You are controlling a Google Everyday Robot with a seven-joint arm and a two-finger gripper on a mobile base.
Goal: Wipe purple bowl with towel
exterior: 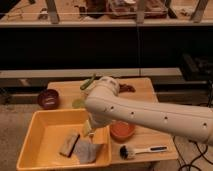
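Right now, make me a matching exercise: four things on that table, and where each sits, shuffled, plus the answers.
1 towel
2 orange bowl
3 brush
4 dark bowl

A behind the yellow tub's left corner
B inside the tub
C table's front edge, right of tub
D under the arm, beside the tub

Pairs: 1-B, 2-D, 3-C, 4-A. The gripper hangs over the tub, near the towel.
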